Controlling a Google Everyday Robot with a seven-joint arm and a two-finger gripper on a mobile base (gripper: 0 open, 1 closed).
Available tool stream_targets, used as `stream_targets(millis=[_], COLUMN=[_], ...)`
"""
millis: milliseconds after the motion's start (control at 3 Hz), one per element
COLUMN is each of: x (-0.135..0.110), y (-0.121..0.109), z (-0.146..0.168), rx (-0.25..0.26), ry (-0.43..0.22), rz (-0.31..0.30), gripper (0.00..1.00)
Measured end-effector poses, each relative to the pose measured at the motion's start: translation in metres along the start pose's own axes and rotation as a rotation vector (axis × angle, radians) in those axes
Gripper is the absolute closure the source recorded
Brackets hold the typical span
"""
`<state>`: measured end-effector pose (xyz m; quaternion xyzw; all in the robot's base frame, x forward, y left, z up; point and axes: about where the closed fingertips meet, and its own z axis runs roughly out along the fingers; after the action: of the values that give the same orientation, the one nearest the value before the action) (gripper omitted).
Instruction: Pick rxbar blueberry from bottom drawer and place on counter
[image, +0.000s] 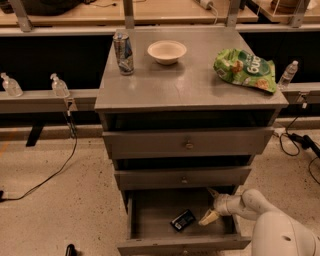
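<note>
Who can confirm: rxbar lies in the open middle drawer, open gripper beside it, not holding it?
Wrong drawer. The rxbar blueberry lies in the open bottom drawer, not the middle one, as the camera view shows. The rest stands: the gripper is beside it, open, not holding it.
</note>
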<state>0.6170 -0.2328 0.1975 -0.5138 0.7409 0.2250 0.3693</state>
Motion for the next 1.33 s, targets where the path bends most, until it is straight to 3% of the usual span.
stream_targets(millis=[333,667,1000,1333], x=[0.0,-0.001,0.005,0.014], y=[0.004,0.018,0.029,0.036], z=[0.008,0.03,0.053,0.068], rx=[-0.03,-0.07,-0.124,-0.154], ry=[-0.003,-0.111,-0.163,-0.158], rz=[0.005,-0.03,-0.12,-0.184], gripper=[0.0,0.0,0.0,0.0])
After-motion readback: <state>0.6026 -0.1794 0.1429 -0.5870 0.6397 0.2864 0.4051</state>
